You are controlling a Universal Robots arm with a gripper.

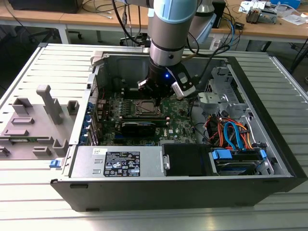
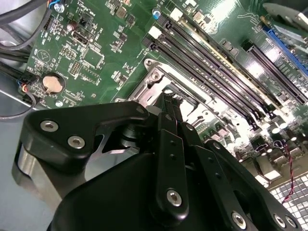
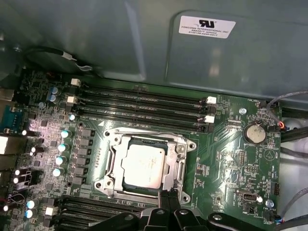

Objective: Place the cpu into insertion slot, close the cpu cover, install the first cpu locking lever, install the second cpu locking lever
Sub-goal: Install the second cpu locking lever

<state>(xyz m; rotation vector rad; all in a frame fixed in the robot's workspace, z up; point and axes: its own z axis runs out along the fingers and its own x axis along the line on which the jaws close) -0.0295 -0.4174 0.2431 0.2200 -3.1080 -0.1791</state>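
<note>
A: Where is the cpu (image 3: 142,165)?

B: In the first wrist view it lies flat inside the insertion slot (image 3: 111,166), silvery top up, with the cpu cover (image 3: 178,155) lying down around it as a metal frame. The long memory slots (image 3: 144,103) run just beyond the slot, and a coin battery (image 3: 253,133) sits well off to one side of it.

A: And the end effector (image 3: 170,198)?

B: Its dark fingertips are drawn close together, nothing between them, just at the slot's near edge. The second wrist view looks from behind the end effector (image 2: 171,107): black linkage arms hide most of the slot there.

A: The exterior view?

B: It shows the arm reaching down into the open computer case (image 1: 269,144), the end effector (image 1: 157,98) right above the slot, on a slatted surface (image 1: 29,202).
</note>
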